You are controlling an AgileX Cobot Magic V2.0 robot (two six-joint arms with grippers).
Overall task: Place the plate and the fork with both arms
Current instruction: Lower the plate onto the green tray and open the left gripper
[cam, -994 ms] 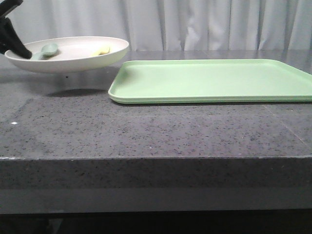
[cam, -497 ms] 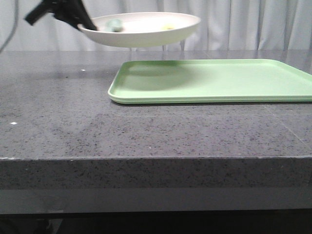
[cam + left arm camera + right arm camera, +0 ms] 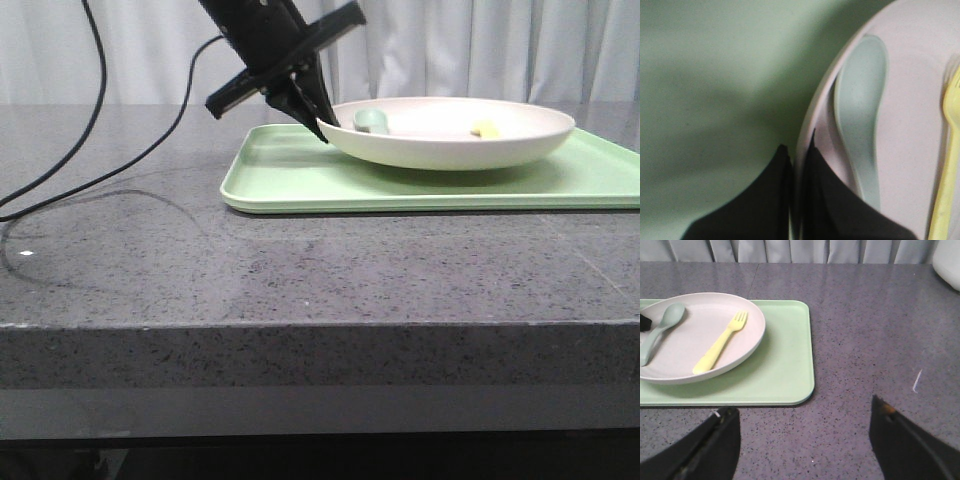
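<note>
The off-white plate is low over the light green tray; I cannot tell if it rests on it. My left gripper is shut on the plate's left rim, one finger inside and one outside, as the left wrist view shows. The pale yellow fork lies in the plate, right of a grey-green spoon. In the right wrist view the fork lies on the plate. My right gripper is open and empty over bare table, off the tray's corner, hidden in the front view.
The tray covers the table's far right part. A black cable loops over the left of the dark speckled table. A white object stands beyond the tray in the right wrist view.
My left gripper has carried the plate, with fork and spoon in it, from the far left, up and rightward, then down over the tray.
</note>
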